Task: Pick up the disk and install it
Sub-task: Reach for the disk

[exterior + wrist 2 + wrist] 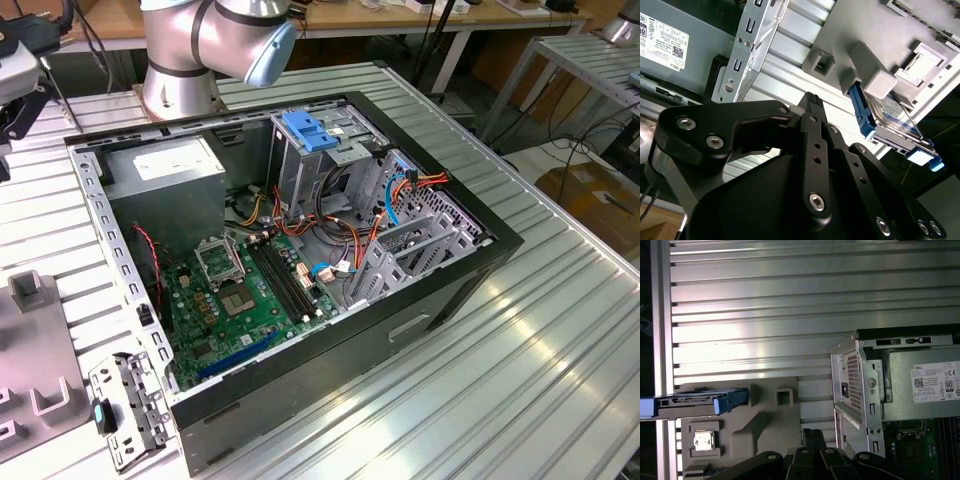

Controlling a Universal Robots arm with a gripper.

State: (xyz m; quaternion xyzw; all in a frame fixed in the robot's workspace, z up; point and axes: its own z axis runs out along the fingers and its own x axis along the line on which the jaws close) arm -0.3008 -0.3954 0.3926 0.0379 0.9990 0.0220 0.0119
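Observation:
The disk [695, 402] stands on edge in a slot of a grey holder block [765, 420] on the ribbed table, its blue rail ends showing. In the second wrist view the disk [890, 120] shows its silver face with a white label inside the blue frame, wedged beside a grey post of the holder [850, 30]. My gripper [813, 434] hangs above the table between the holder and the computer case, apart from the disk. Its black fingers [811, 100] stand together with nothing between them.
The open computer case [480, 260] lies on the table with a grey power supply [165, 165], green motherboard [240, 300], and a drive cage topped by a blue latch plate [310, 130]. The arm's base [200, 50] stands behind it. A square chip [703, 440] sits in the holder.

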